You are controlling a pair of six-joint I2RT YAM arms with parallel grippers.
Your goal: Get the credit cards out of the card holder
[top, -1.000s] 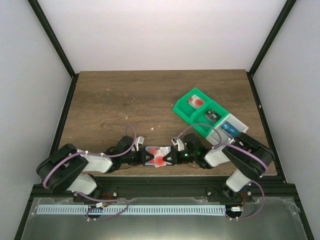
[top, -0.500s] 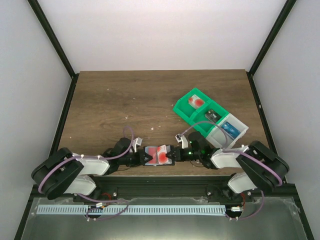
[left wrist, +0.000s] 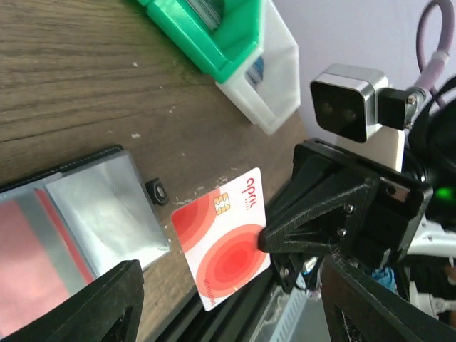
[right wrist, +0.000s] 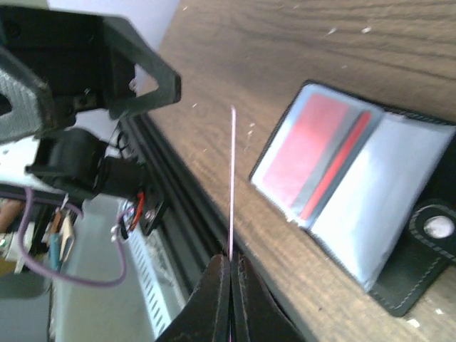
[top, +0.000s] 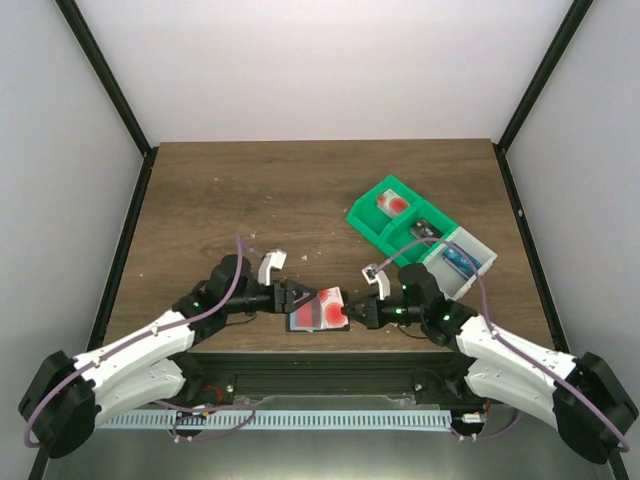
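Observation:
The card holder (left wrist: 78,206) lies open on the wood near the table's front edge, pale grey inside with a red card in a slot; it also shows in the right wrist view (right wrist: 356,178) and from above (top: 300,320). My right gripper (right wrist: 231,265) is shut on one edge of a white credit card with red blotches (left wrist: 224,246), holding it well above the table over the holder; the right wrist view shows that card (right wrist: 233,185) edge-on. My left gripper (left wrist: 239,313) stands open and empty, facing the card. From above, the left gripper (top: 287,297) and right gripper (top: 357,315) flank the card (top: 327,308).
A green tray (top: 368,222) with a red-blotched card and a dark item stands at the back right, joined to a clear-white tray (top: 482,262) holding a blue card. The table's front edge and black frame rail (right wrist: 178,228) run just below both grippers.
My left gripper has gone from shut to open and moved up. The right gripper has closed on the card. Both arms have stretched out higher over the table.

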